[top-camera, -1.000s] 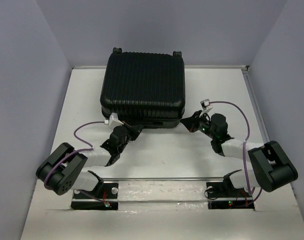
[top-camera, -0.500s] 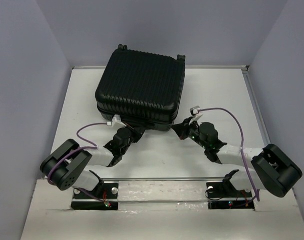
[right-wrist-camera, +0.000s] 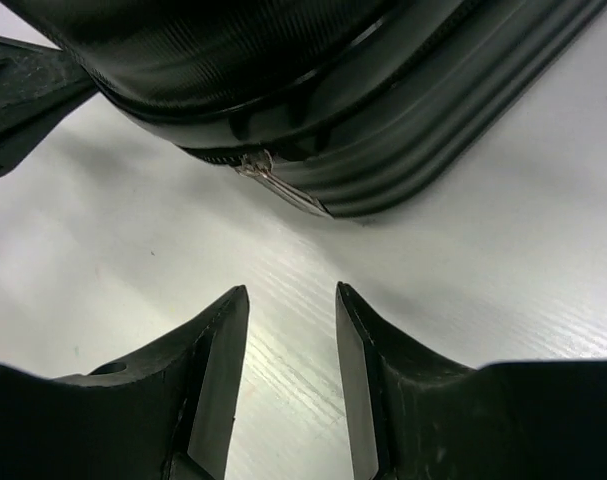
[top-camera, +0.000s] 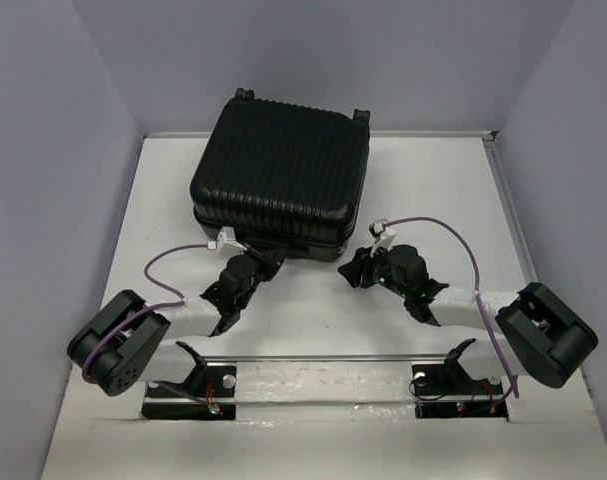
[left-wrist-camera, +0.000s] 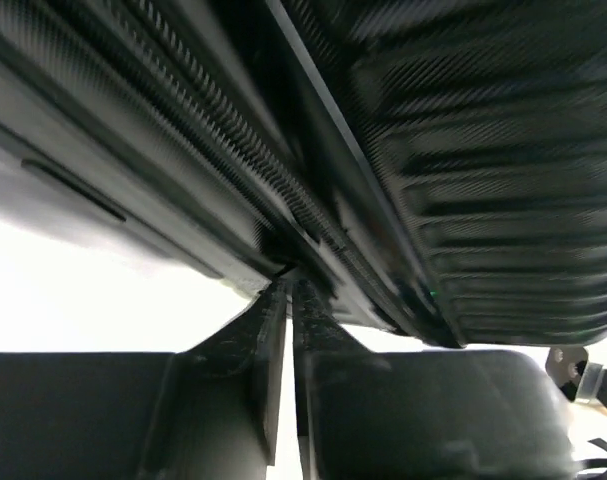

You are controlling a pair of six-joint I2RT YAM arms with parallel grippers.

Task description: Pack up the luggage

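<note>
While the luggage (top-camera: 281, 180) is lying flat on the white table (top-camera: 433, 200), slightly skewed and toward the far wall, I am pressing my left gripper (left-wrist-camera: 288, 292) up against its near seam. The fingers are squeezed almost together, and I cannot tell whether they are pinching anything. I am holding my right gripper (right-wrist-camera: 291, 300) spread above the table, just short of the metal zipper pull (right-wrist-camera: 283, 188) hanging at the case's near edge.

The luggage (top-camera: 281, 170) has turned clockwise, and the right end effector (top-camera: 353, 273) has moved left.
</note>
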